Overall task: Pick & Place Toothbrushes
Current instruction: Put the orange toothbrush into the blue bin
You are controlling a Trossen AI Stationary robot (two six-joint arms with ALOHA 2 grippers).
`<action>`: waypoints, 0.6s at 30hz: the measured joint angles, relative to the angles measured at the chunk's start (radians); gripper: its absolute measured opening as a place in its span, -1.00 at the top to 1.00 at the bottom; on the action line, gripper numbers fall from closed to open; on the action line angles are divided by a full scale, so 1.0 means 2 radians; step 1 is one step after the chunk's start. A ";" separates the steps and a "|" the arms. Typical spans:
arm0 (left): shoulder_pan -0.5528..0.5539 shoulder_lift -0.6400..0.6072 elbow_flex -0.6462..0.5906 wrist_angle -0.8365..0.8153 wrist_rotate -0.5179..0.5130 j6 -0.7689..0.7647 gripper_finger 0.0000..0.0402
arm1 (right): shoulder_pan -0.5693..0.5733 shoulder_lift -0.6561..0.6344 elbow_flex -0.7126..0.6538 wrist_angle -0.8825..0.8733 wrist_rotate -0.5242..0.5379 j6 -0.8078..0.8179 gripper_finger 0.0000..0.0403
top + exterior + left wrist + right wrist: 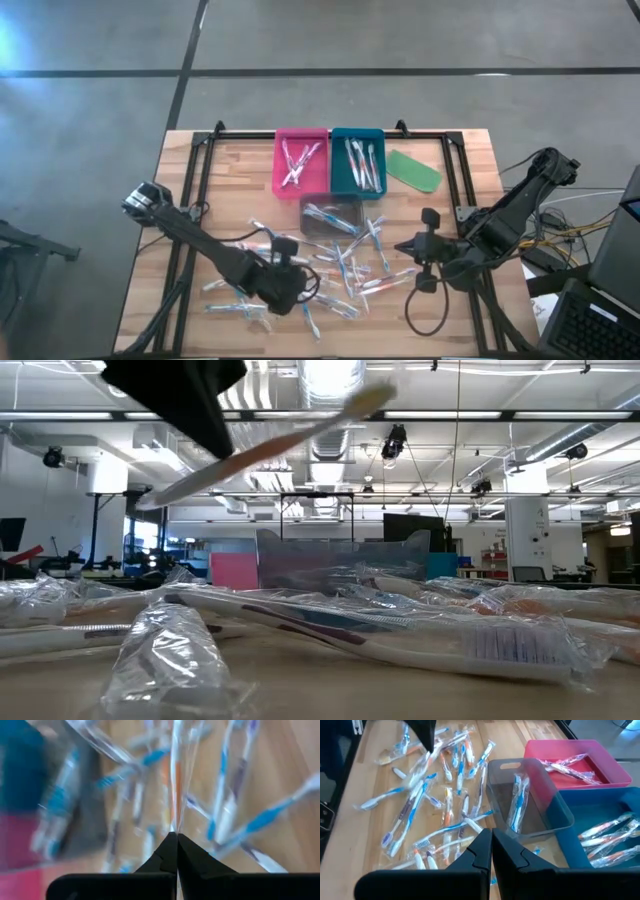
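Left end effector pinching orange toothbrush, lifted

We see three trays at the far edge, loose toothbrushes scattered nearer on the table.

Scattered toothbrushes crowd the table centre.

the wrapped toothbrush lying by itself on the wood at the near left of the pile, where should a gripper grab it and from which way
Probably from straight above, at mid-handle of that toothbrush. It lies flat on the table, and its middle is bare, with wood on both sides, so the fingers can straddle it across its width. The left gripper is nearest, but already shut on a toothbrush.
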 joint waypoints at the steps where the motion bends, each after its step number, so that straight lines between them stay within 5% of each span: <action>1: 0.000 -0.006 -0.007 0.015 -0.008 0.010 0.99 | 0.000 0.000 -0.003 0.000 0.000 0.000 0.96; 12: 0.033 -0.103 -0.124 0.295 -0.002 0.165 0.99 | 0.000 0.000 -0.083 0.083 0.031 -0.012 0.96; 18: 0.081 -0.142 -0.185 0.437 0.081 0.208 0.99 | -0.001 0.000 -0.135 0.198 0.076 -0.087 0.96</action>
